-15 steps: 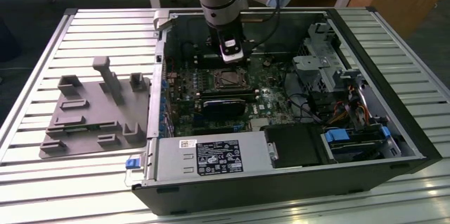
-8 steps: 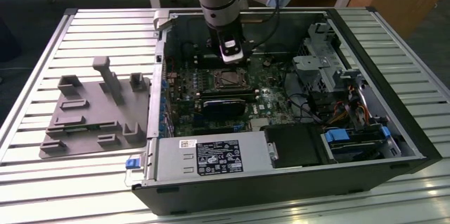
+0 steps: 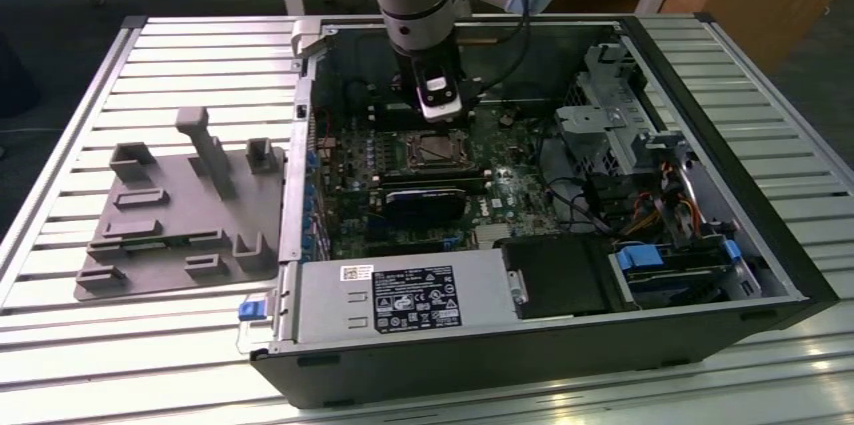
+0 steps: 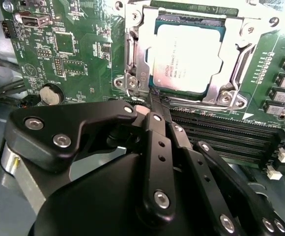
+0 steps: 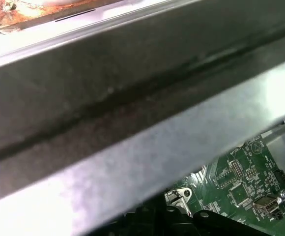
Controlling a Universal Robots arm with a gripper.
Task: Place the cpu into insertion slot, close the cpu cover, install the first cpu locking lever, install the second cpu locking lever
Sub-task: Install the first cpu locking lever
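Note:
In the second wrist view the cpu (image 4: pixel 185 56), a pale silver square, lies flat in the insertion slot, which it hides almost wholly. The silver cpu cover (image 4: pixel 136 61) is folded down flat around it, and the chip shows through its window. My gripper (image 4: pixel 155 101) is shut. Its black fingers (image 4: pixel 157 147) meet in a point that rests at the cover's edge, beside a corner screw (image 4: pixel 131 82). I see nothing held between them. In the exterior view the gripper (image 3: pixel 441 115) hangs just behind the socket (image 3: pixel 434 150) inside the open computer case.
The case's walls (image 3: pixel 300 125) stand around the motherboard (image 3: pixel 387 170). Black memory slots (image 4: pixel 231 135) run close beside the gripper. A drive cage (image 3: pixel 614 110) and cables fill the exterior view's right. A grey parts fixture (image 3: pixel 174 215) lies on the slatted table at the left. Case metal (image 5: pixel 132 123) looms close in the first wrist view.

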